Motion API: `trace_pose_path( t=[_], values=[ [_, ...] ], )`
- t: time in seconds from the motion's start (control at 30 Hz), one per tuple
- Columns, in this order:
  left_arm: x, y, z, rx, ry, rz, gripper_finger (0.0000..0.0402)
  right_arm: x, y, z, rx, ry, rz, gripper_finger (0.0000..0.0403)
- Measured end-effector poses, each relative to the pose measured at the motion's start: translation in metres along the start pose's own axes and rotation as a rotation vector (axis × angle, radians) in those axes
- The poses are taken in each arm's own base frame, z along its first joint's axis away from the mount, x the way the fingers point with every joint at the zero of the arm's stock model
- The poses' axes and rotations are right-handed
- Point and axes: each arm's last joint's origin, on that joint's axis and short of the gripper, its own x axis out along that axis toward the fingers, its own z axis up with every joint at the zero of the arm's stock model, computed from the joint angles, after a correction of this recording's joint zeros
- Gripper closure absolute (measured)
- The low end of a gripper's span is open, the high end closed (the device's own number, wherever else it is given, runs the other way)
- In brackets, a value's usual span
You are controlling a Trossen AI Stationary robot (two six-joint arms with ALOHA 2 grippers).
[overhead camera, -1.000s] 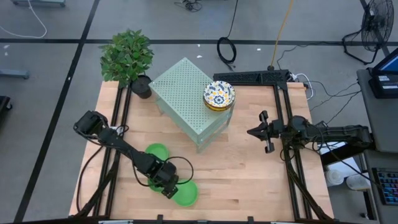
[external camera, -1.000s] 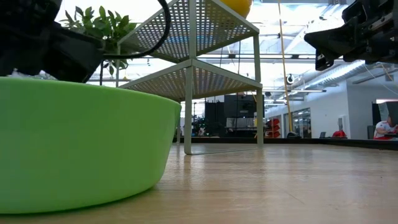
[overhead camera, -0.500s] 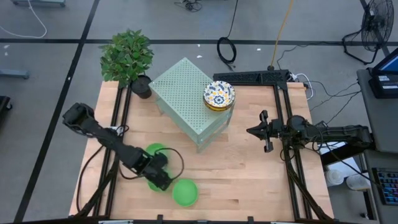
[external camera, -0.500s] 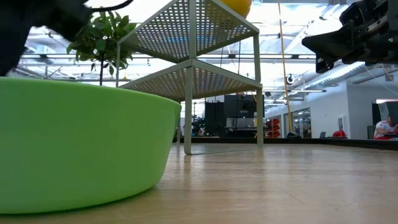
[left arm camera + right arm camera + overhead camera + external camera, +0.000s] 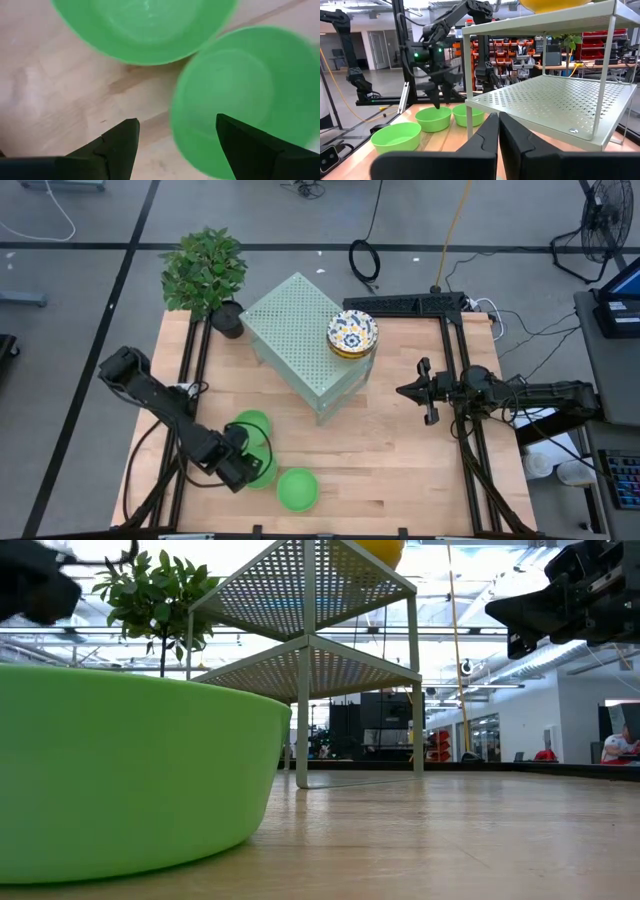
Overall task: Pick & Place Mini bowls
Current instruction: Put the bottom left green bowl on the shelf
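Three plain green mini bowls sit on their bases on the wood near the table's left near corner: one, one and one. My left gripper hovers open over the first two. In the left wrist view its fingers stand above the wood, with one bowl ahead and another beside them. The patterned mini bowls are stacked on top of the pale green perforated shelf. My right gripper waits shut above the table's right side.
A potted plant stands at the far left corner beside the shelf. Black frame rails run along the right side. The nearest green bowl fills the low view's left. Bare wood lies between the shelf and the near edge.
My left gripper has drawn back from above the nearest green bowl toward the table's left edge, and that bowl now shows whole. In the low view the dark gripper has left the space over the bowl's rim. The bowls and my right arm have stayed where they were.
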Motion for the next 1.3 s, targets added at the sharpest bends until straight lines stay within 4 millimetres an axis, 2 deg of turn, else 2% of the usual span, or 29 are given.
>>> trace_pose_path(
  t=[0.2, 0.33, 0.73, 0.83, 1.13, 1.3],
  values=[
    [0.017, 0.013, -0.001, -0.055, 0.062, 0.07, 0.0133, 0.0, 0.0, 0.0, 0.0, 0.0, 0.0, 0.0403],
    [0.022, 0.014, -0.001, -0.055, 0.061, 0.049, 0.0133, 0.0, 0.0, 0.0, -0.001, 0.0, 0.0, 0.0403],
    [0.023, 0.01, -0.002, -0.05, 0.075, 0.009, 0.0139, 0.0, 0.0, 0.0, 0.0, 0.004, 0.0, 0.0403],
    [0.023, 0.009, -0.001, -0.057, 0.077, 0.003, 0.0173, 0.0, 0.0, -0.001, 0.001, 0.007, 0.0, 0.0403],
    [0.023, 0.009, 0.001, -0.007, 0.059, -0.004, 0.034, 0.0, 0.0, -0.003, 0.032, 0.036, -0.003, 0.0403],
    [0.023, 0.008, 0.002, 0.096, 0.023, -0.021, 0.0392, 0.0, 0.0, -0.004, 0.056, 0.038, -0.003, 0.0403]
  ],
)
